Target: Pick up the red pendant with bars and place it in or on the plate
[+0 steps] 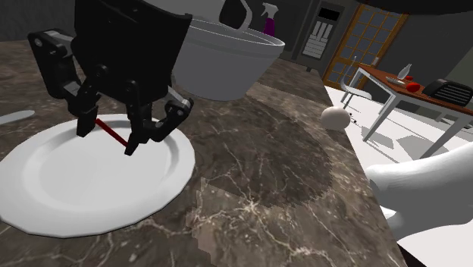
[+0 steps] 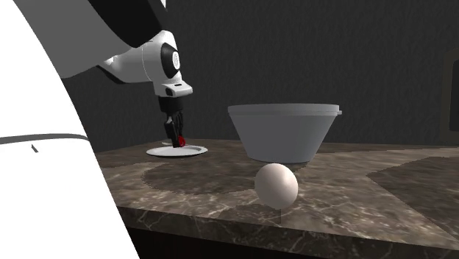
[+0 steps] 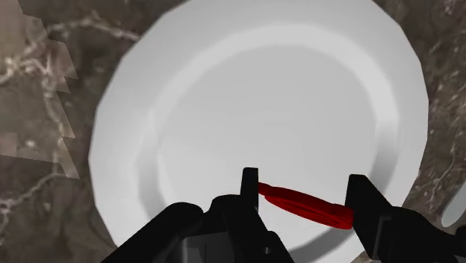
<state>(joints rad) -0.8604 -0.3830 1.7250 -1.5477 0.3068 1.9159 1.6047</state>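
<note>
One black gripper (image 1: 106, 136) hangs over the white plate (image 1: 53, 212), its fingers clenched on the red pendant (image 3: 306, 203), which appears to sit just above the plate, not yet resting on it. The pendant's long axis spans finger to finger, roughly ten to four o'clock in the shoulder view. The plate lies directly beneath, so a short straight descent should suffice before release.
</note>
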